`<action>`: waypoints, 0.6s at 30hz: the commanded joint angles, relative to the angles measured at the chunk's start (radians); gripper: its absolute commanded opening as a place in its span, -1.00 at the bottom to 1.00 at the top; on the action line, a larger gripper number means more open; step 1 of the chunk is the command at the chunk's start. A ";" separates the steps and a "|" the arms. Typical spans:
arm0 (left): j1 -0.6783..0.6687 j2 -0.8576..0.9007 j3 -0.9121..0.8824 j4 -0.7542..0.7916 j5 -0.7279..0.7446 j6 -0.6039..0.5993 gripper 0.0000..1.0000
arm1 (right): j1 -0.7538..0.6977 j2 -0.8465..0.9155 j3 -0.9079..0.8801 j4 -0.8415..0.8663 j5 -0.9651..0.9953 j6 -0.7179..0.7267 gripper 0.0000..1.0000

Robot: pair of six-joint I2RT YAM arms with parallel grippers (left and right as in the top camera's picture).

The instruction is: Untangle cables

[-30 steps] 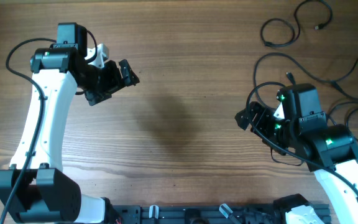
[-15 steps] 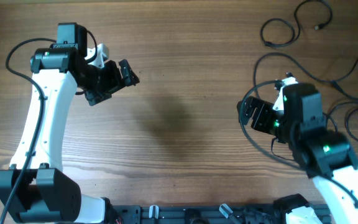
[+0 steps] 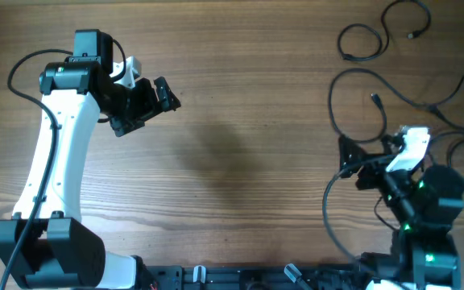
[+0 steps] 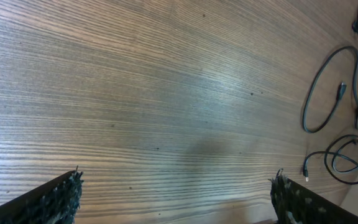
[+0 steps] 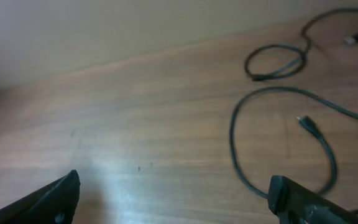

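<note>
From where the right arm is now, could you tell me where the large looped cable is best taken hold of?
Take the large looped cable on the stretch just behind its plug, coming down from above with the jaws across the cord. That free end lies flat on the table inside the loop, apart from other cords, so it should lift clear.

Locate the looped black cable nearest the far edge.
Overhead view: the thin looped black cable lies at the wooden table's far right, beyond the larger black cable loop.

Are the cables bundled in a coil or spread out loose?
Spread out loose: the cables lie in wide open loops on the table, no tight coil visible.
</note>
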 commanded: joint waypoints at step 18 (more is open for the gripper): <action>0.006 -0.009 0.012 0.000 -0.006 -0.004 1.00 | 0.159 -0.446 -0.490 0.483 0.248 0.026 1.00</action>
